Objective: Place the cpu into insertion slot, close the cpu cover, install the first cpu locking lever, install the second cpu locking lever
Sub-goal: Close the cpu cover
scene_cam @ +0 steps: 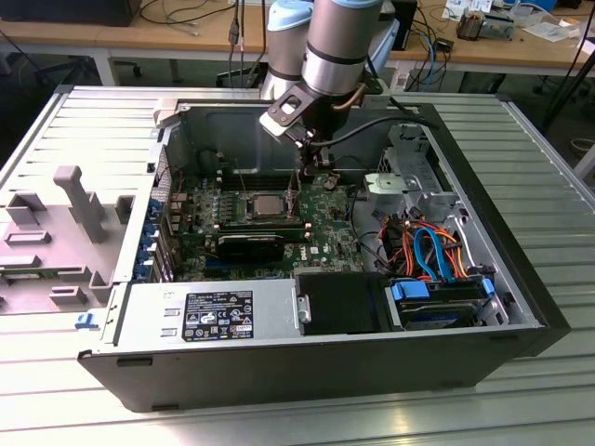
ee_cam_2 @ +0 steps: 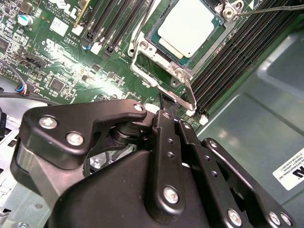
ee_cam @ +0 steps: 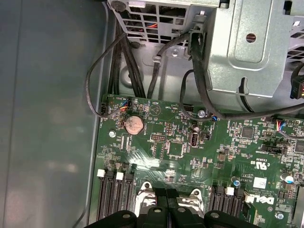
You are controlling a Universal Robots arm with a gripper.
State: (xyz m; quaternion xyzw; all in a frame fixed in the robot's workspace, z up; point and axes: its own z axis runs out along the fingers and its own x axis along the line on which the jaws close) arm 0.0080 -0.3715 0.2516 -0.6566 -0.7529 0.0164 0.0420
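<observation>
The cpu (ee_cam_2: pixel 187 23) is seen seated in the insertion slot (ee_cam_2: pixel 161 61), which is flanked by memory slots (ee_cam_2: pixel 228 57). The gripper (ee_cam_2: pixel 165 100) is held just beside the slot's silver rim, its fingers (ee_cam: pixel 156 204) clenched together. A bare case panel (ee_cam_2: pixel 266 95) is left open beyond.

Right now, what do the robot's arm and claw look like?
The arm is a silvery-grey tube with pale blue joint caps. A black cable loops off its wrist. The gripper is matt black: flat linked bars pinned with silver screws, narrowing to two slim fingers.
</observation>
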